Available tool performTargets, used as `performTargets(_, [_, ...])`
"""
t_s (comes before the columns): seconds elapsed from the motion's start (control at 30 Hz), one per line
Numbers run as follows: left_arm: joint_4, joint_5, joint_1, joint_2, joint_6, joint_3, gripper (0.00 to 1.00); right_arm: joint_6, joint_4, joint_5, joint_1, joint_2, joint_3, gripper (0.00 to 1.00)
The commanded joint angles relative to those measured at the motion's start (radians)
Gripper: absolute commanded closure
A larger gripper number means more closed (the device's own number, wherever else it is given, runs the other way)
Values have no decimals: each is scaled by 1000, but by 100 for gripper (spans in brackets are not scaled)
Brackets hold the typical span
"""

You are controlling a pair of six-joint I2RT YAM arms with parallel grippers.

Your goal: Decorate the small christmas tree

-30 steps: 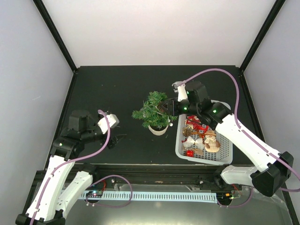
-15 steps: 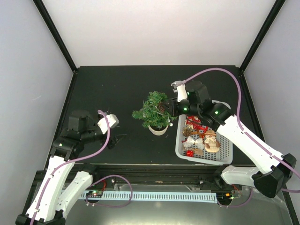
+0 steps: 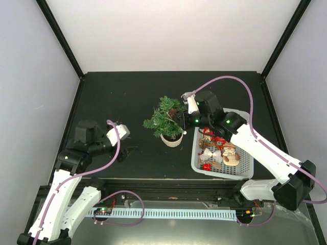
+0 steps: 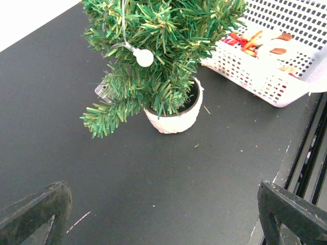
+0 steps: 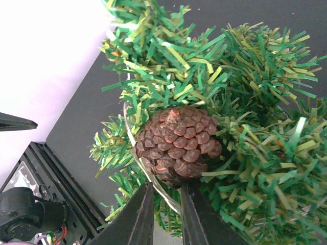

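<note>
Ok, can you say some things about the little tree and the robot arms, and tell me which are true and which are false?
1. A brown pine cone sits up in the branches of the small christmas tree, right by the right gripper. True.
2. The left gripper is holding an ornament. False: its fingers are spread wide apart with nothing between them.
3. The white basket is empty. False: it has red and gold ornaments in it.
4. A little white ball hangs on the tree. True.
</note>
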State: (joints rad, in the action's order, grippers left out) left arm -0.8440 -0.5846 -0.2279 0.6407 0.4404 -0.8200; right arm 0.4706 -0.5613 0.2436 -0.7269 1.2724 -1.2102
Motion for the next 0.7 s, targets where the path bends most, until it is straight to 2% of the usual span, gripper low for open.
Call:
performTargets(0.0, [13,-22,10,-9,-13,-1,1,-11,14,-19,-4,-8,11,81])
performTargets(0.67, [17,-23,10,4,-11,-1,1,-17,-68,-65,-4,-136,53,81])
